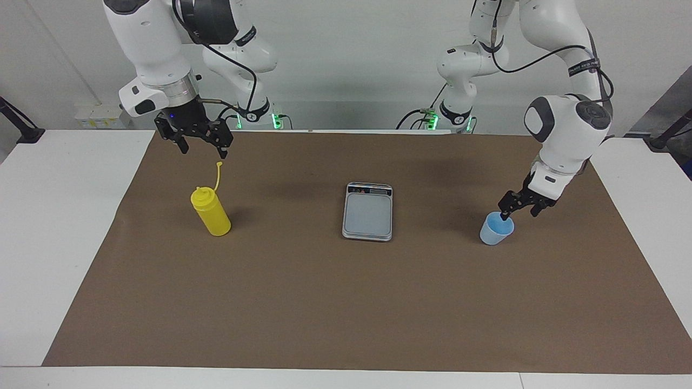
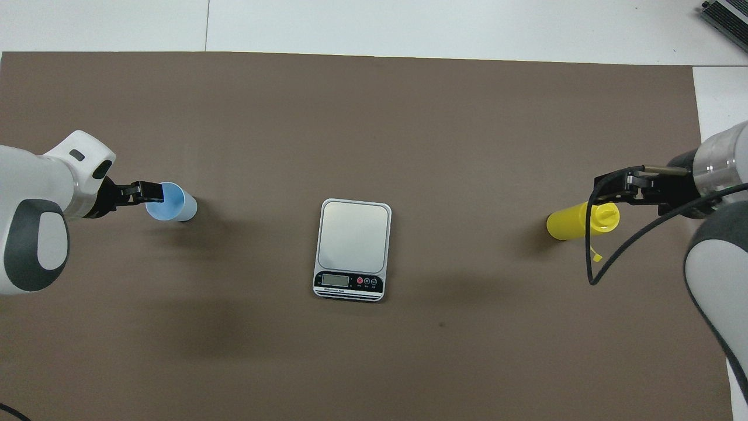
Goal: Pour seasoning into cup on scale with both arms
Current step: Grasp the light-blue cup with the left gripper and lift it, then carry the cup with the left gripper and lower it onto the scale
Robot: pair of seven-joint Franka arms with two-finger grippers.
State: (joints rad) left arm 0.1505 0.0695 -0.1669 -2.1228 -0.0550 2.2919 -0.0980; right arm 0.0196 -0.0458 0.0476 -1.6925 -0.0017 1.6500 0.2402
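Note:
The yellow seasoning bottle (image 1: pixel 212 213) (image 2: pixel 575 222) stands upright toward the right arm's end of the table, its cap strap sticking up. My right gripper (image 1: pixel 203 148) (image 2: pixel 610 187) hangs open above it, clear of the bottle. The silver scale (image 1: pixel 367 212) (image 2: pixel 353 245) lies bare mid-table. The light blue cup (image 1: pixel 496 229) (image 2: pixel 175 202) stands on the mat toward the left arm's end. My left gripper (image 1: pixel 518 212) (image 2: pixel 153 192) is open and low at the cup's rim, one finger over its opening and the other outside. I cannot tell whether it touches.
A brown mat (image 1: pixel 346 313) covers most of the white table (image 1: pixel 59 216). The right arm's black cable (image 2: pixel 590 257) loops down beside the bottle. A grey device (image 2: pixel 727 14) sits at the table's corner.

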